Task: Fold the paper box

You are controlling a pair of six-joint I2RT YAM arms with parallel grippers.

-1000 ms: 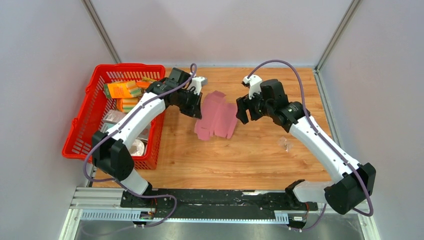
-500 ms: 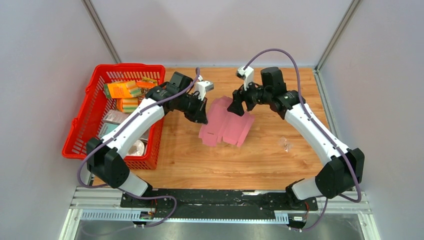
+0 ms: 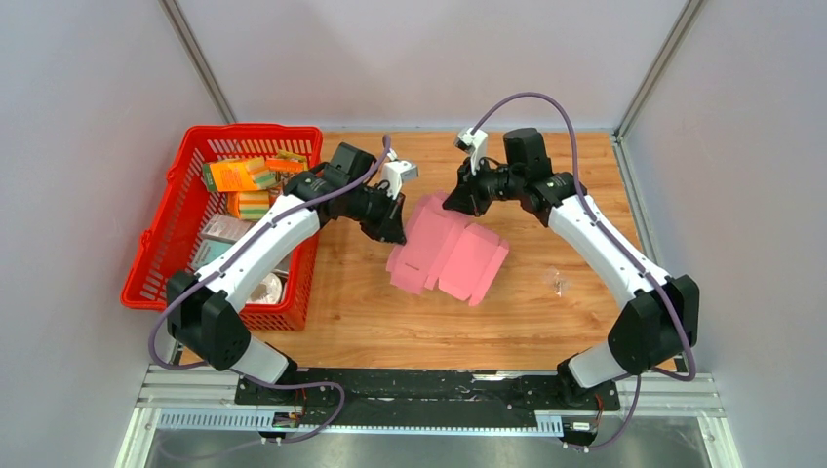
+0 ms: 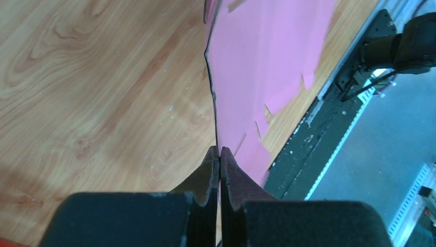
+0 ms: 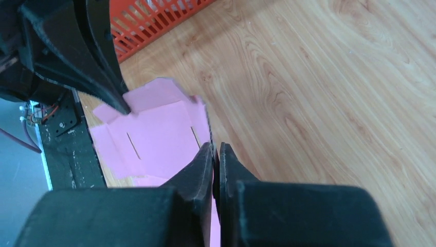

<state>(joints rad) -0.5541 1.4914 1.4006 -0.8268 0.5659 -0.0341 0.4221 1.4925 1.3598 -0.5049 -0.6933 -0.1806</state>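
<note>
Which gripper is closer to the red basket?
Left. The left gripper pinches the box just right of the basket. The right gripper pinches the box's far edge, farther from the basket.

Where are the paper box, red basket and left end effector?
paper box (image 3: 451, 255): top view, flat pink panel.
red basket (image 3: 158, 249): top view, left wall.
left end effector (image 4: 219, 154): left wrist view, between its fingertips.

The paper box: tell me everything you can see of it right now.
The paper box is a plain pink, thin cardboard cut-out, mostly flat, with flaps and short slits along its edges. It is held tilted over the middle of the wooden table. The left gripper pinches its left edge, the right gripper its far edge, both shut on it.
</note>
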